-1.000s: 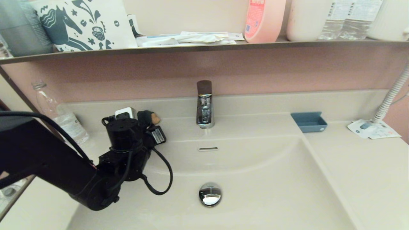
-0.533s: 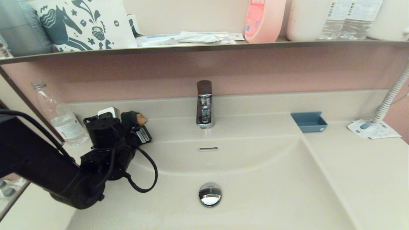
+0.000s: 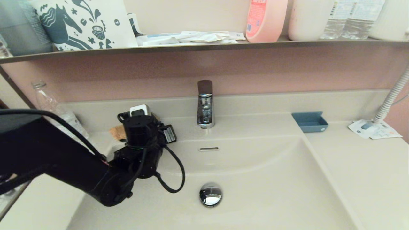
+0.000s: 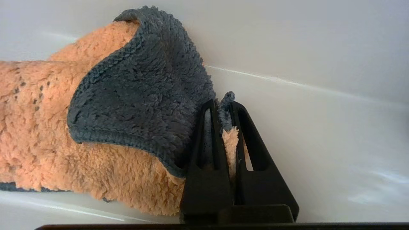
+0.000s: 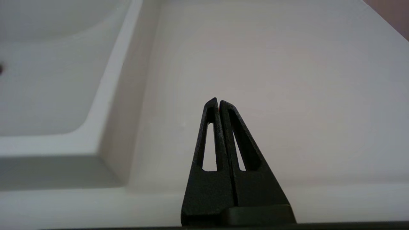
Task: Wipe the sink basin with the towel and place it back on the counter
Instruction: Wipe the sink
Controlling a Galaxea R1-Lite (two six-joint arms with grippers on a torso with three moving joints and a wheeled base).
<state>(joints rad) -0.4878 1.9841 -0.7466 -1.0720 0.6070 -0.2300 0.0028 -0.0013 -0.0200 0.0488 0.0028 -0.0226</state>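
Observation:
The orange towel (image 4: 38, 127), with a grey-blue side folded over it, lies on the beige counter (image 4: 319, 127) against the low back ledge. My left gripper (image 4: 223, 103) is shut on one of its edges. In the head view my left arm (image 3: 140, 140) reaches to the back left corner of the sink basin (image 3: 255, 179), and a bit of the towel (image 3: 117, 132) shows to the left of the wrist. The fingers are hidden behind the wrist there. My right gripper (image 5: 219, 101) is shut on nothing, low over the counter (image 5: 271, 80) to the right of the basin.
A chrome tap (image 3: 204, 105) stands behind the basin, above the overflow slot (image 3: 208, 149) and drain plug (image 3: 210, 194). A plastic bottle (image 3: 48, 102) stands at the back left. A blue soap dish (image 3: 309, 121), a packet (image 3: 374, 128) and a hose (image 3: 391, 95) are at the right. A dark-edged shelf (image 3: 204, 48) hangs above.
My left arm swung left along the back ledge, then came back right. The towel, earlier poking out to the right of the wrist, now trails to its left on the counter.

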